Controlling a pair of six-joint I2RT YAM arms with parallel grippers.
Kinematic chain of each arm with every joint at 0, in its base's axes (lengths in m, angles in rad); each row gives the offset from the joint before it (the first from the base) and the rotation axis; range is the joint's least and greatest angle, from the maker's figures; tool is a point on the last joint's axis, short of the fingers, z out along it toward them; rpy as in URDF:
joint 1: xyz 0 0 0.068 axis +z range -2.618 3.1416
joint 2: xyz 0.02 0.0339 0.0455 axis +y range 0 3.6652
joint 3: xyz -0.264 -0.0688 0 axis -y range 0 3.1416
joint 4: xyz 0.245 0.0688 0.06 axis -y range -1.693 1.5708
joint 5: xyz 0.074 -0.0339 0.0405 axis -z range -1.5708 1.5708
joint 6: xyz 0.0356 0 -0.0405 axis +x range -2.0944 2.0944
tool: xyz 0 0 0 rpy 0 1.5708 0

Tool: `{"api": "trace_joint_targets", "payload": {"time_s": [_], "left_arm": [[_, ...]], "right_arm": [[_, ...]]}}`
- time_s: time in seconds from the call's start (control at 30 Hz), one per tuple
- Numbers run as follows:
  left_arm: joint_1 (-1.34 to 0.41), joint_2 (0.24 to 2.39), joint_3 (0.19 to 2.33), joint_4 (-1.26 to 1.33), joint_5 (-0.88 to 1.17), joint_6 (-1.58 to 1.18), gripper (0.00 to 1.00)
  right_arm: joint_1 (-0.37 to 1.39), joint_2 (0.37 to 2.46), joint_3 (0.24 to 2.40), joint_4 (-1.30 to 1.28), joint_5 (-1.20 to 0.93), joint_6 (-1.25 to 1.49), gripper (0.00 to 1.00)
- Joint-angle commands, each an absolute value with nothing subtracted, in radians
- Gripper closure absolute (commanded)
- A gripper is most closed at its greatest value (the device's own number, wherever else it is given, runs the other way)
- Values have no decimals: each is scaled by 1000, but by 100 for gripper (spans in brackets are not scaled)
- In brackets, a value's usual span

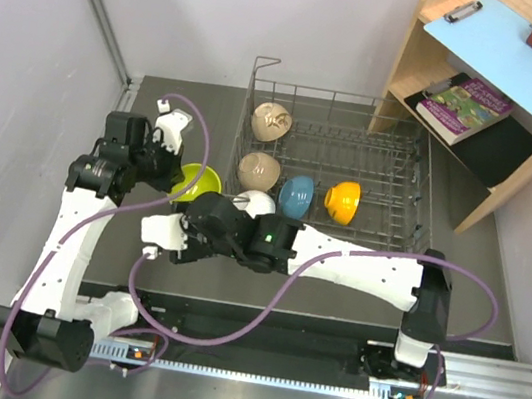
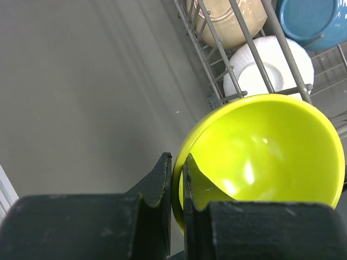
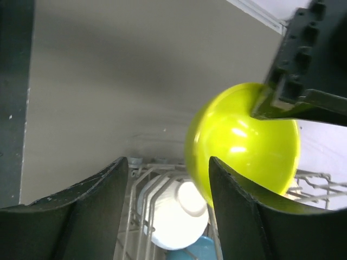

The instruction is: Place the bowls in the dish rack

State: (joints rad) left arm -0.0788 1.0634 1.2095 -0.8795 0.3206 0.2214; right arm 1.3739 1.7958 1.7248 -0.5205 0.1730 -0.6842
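Yellow-green bowl (image 2: 260,157): glossy, smooth, round

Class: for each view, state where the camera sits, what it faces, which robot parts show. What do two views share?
Top: overhead and behind, facing down on the rack; left arm and right arm show.
Left wrist: on the left arm, facing the yellow bowl; left claw shut on its rim.
Right wrist: on the right arm, facing that bowl; open right claw shows.
Shared: both wrist views show the white bowl.
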Motion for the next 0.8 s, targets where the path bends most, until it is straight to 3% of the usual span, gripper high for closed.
{"api": "trace_joint_targets", "payload": {"time_s": [0.0,0.17,0.57,0.77], "left_arm": [[-89,1023,1184,-807,337,189,100],[-92,1009,1172,-801,344,181,100],[-94,983,1164,-793,347,181,100],[-94,974,1141,-784,350,183,100]], "right_arm": [[1387,1809,1819,-417,236,-647,39],[1388,1856,1822,-397,268,-678,40],[1378,1937,1847,-402,258,-657,54],[1376,1979,1905,-422,337,-663,70]]}}
